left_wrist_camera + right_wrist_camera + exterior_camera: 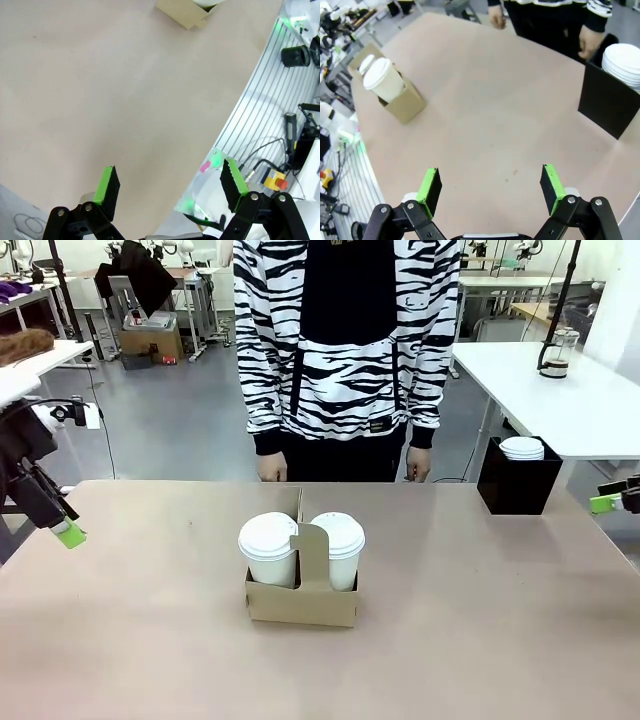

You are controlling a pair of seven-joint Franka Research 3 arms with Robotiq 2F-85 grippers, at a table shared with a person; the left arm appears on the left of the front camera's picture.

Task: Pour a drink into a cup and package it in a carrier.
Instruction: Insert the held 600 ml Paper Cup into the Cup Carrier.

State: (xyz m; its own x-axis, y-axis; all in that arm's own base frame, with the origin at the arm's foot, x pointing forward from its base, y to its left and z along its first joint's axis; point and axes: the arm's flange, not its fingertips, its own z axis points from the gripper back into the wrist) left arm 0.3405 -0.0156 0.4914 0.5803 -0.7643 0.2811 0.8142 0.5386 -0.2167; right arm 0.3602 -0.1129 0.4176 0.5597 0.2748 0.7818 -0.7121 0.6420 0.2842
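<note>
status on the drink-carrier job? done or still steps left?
Looks done: two lidded white cups stand in the pockets of the brown carrier at mid-table. Whether they hold drink cannot be seen through the lids. In hand: nothing; the left gripper and right gripper are open and empty, back at the table's sides. Left: nothing visible, unless the person takes the carrier.

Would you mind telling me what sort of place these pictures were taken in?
Most likely a robotics lab or workshop, not a café. Behind the person stand more white worktables on a grey floor, with other equipment farther back. On the near table sits a cardboard carrier holding two lidded cups.
</note>
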